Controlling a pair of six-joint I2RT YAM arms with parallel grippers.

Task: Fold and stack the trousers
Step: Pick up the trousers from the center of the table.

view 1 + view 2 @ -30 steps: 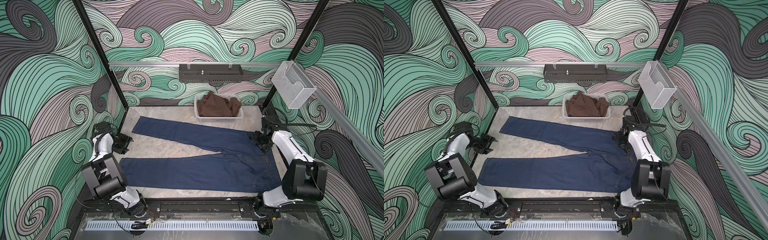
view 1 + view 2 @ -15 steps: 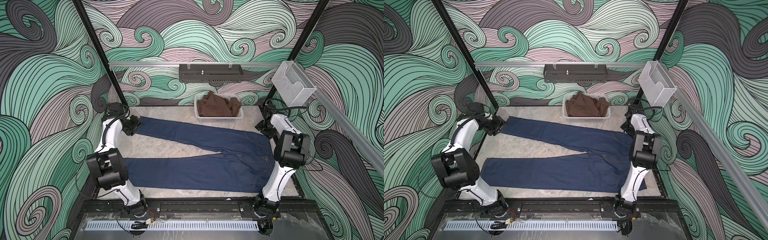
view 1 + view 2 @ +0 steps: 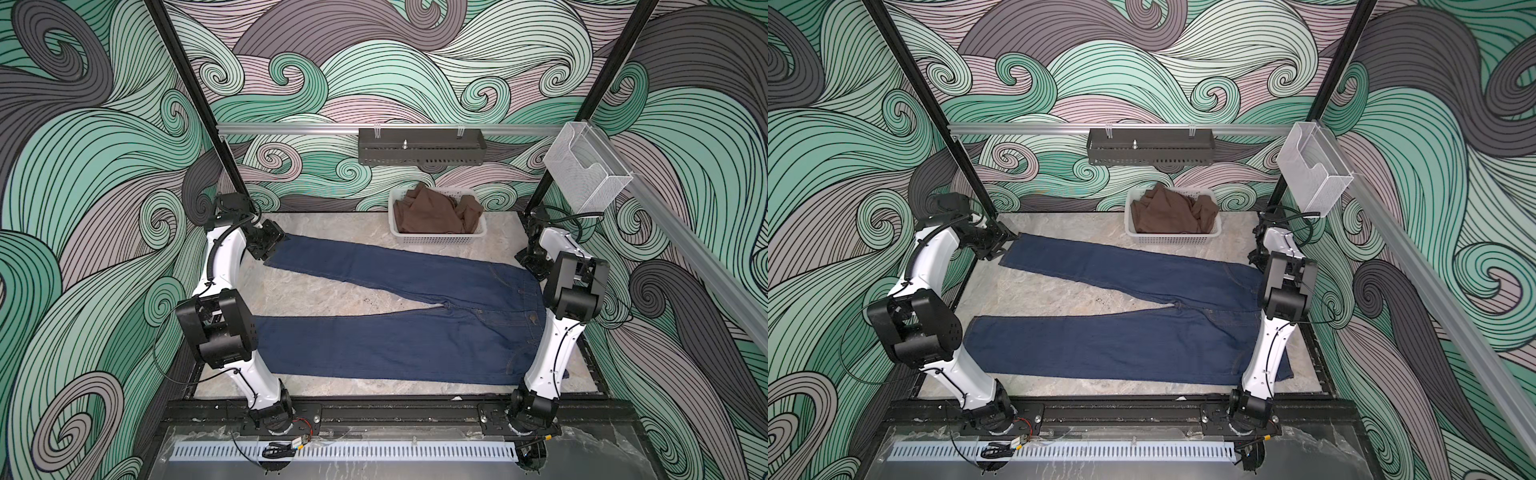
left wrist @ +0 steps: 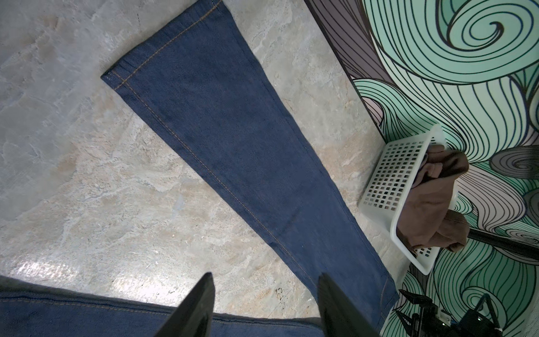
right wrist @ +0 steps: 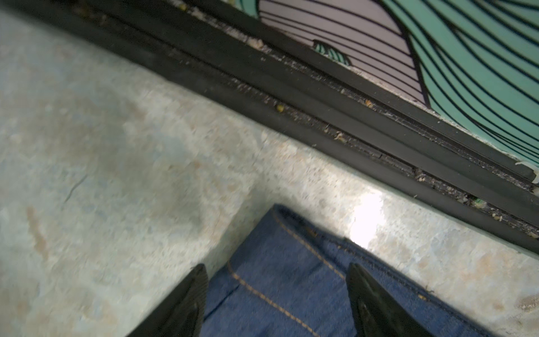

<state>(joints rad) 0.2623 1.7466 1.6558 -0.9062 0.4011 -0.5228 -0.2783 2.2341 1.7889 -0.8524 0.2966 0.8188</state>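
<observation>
Trousers lie flat across the table, hems toward its left edge, waist at the right. Top views leave the jaws unclear; wrist views show left hand wide, empty, and right hand wide over the waist corner.

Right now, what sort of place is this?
Likely a purpose-built robot test cell: swirl-patterned green wall panels enclose a marbled tabletop, two white robot arms stand on a black front rail, dark blue denim jeans lie spread flat.
</observation>
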